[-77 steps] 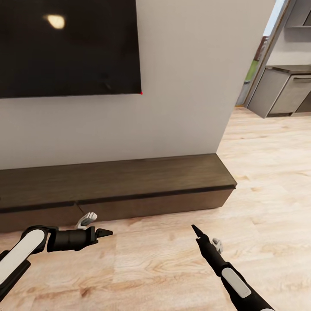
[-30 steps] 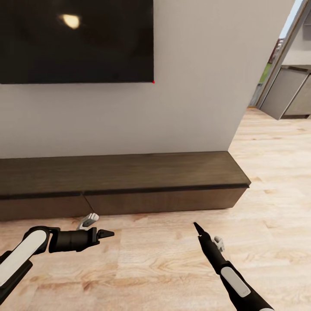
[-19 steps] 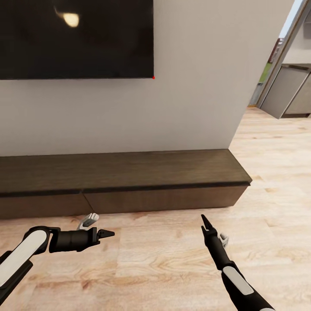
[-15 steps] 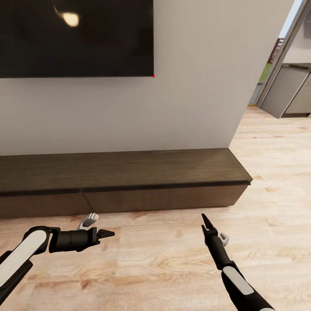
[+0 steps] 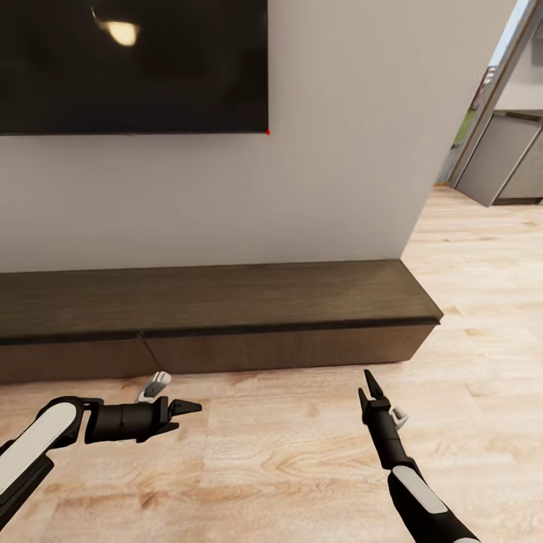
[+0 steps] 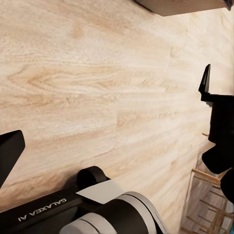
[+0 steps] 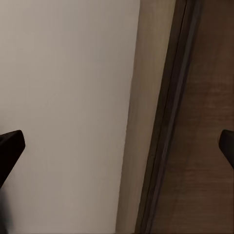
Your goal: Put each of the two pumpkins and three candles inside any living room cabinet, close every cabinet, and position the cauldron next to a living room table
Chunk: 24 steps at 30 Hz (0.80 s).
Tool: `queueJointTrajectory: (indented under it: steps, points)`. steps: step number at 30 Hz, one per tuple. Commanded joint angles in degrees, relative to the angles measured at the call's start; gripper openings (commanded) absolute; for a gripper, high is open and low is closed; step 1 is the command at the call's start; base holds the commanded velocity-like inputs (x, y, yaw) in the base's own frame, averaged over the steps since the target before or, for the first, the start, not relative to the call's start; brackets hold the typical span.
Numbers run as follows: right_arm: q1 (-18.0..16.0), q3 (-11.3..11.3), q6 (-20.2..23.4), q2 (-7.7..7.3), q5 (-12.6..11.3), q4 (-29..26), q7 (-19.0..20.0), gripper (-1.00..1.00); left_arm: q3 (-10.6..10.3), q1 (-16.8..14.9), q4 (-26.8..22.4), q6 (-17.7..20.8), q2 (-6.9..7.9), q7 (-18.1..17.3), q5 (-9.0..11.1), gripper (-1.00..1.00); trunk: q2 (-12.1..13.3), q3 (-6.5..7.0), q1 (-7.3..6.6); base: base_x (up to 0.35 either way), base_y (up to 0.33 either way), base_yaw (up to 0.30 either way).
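Closed dark-brown cabinet (image 5: pixel 219 313) against wall under television (image 5: pixel 132 64), left gripper (image 5: pixel 192 407) and right gripper (image 5: pixel 370 379) both spread wide, empty, over wood floor (image 5: pixel 286 445)

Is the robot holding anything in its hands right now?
No, nothing. The left hand and the right hand are both empty, above the wooden floor in front of the cabinet.

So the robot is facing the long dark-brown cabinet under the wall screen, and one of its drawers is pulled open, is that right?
Not quite: the head view shows the cabinet under the wall screen with its visible drawer fronts flush and shut, none pulled open. The robot does face it.
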Motion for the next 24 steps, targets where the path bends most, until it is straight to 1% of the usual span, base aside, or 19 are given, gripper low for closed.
queueJointTrajectory:
  steps: [1, 3, 5, 6, 9, 13, 18, 24]
  points:
    - [0.0, 0.5, -0.3, -0.08, -1.1, 0.0, 0.2, 1.0, -0.1, 0.2, -0.1, 0.0, 0.05, 0.5, 0.7, 1.0, 0.0, -0.04, 0.01, 0.161, 0.0, 0.0]
    - [0.0, 0.5, -0.3, -0.08, -2.1, 0.1, 0.2, 1.0, -0.1, 0.4, -0.1, 0.0, 0.05, 0.5, 1.0, 1.0, 0.0, -0.04, 0.01, 0.108, 0.0, 0.0]
    - [0.0, 0.5, -0.5, -0.08, -3.2, 0.1, 0.0, 1.0, -0.1, 0.7, -0.1, 0.0, 0.05, 0.6, 2.4, 1.0, 0.0, -0.04, 0.01, 0.106, 0.0, 0.0]
    - [0.0, 0.5, -0.7, -0.08, -3.5, 0.1, -0.1, 1.0, -0.1, 0.8, -0.1, 0.1, 0.05, 0.6, 3.2, 1.0, 0.0, -0.04, 0.01, 0.165, 0.0, 0.0]
    - [0.0, 0.5, -1.0, -0.08, -3.8, 0.2, -0.4, 1.0, -0.2, 1.0, -0.1, 0.2, 0.05, 0.6, 4.7, 1.0, 0.0, -0.04, 0.01, 0.205, 0.0, 0.0]
    - [0.0, 0.5, -1.1, -0.08, -3.8, 0.5, -0.6, 1.0, -0.2, 1.1, -0.1, 0.3, 0.05, 0.5, 5.2, 1.0, 0.0, -0.04, 0.01, 0.163, 0.0, 0.0]
    - [0.0, 0.4, -1.1, -0.08, -3.8, 0.6, -1.0, 1.0, -0.2, 1.1, -0.1, 0.3, 0.05, 0.6, 5.3, 1.0, 0.0, -0.04, 0.01, 0.271, 0.0, 0.0]
    - [0.0, 0.4, -1.1, -0.08, -3.8, 0.6, -1.6, 1.0, -0.2, 1.2, 0.0, 0.3, 0.05, 0.6, 5.4, 1.0, 0.0, -0.04, 0.01, 0.126, 0.0, 0.0]
